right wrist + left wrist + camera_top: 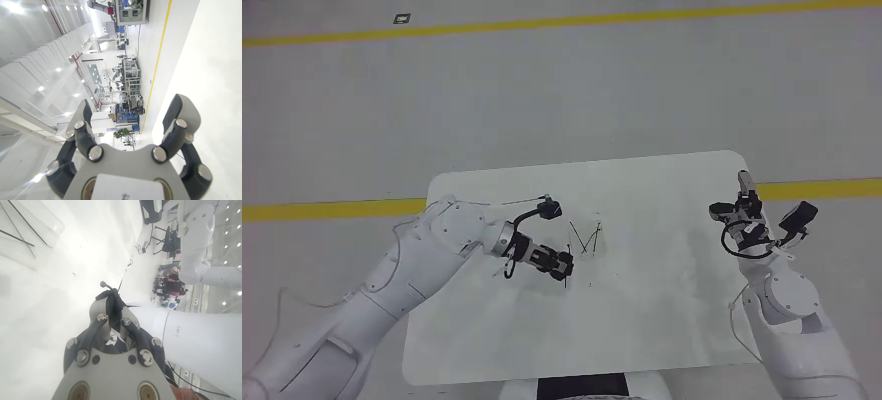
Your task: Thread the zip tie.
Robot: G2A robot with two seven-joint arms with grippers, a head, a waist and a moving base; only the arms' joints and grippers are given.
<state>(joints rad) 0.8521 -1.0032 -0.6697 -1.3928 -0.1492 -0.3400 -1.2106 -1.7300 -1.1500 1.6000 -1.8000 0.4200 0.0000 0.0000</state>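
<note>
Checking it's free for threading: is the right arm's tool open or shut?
Open. The right tool has its fingers wide apart, nothing held between them.

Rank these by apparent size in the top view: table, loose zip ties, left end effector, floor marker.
1. table
2. loose zip ties and left end effector, shut on a zip tie: about alike, not ranked apart
3. floor marker: smallest, though farther from the camera

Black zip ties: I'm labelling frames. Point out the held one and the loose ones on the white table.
Held black zip tie (103,283): left wrist view, its square head.
Loose black zip ties (589,239): top view, middle of the cluster.
</note>
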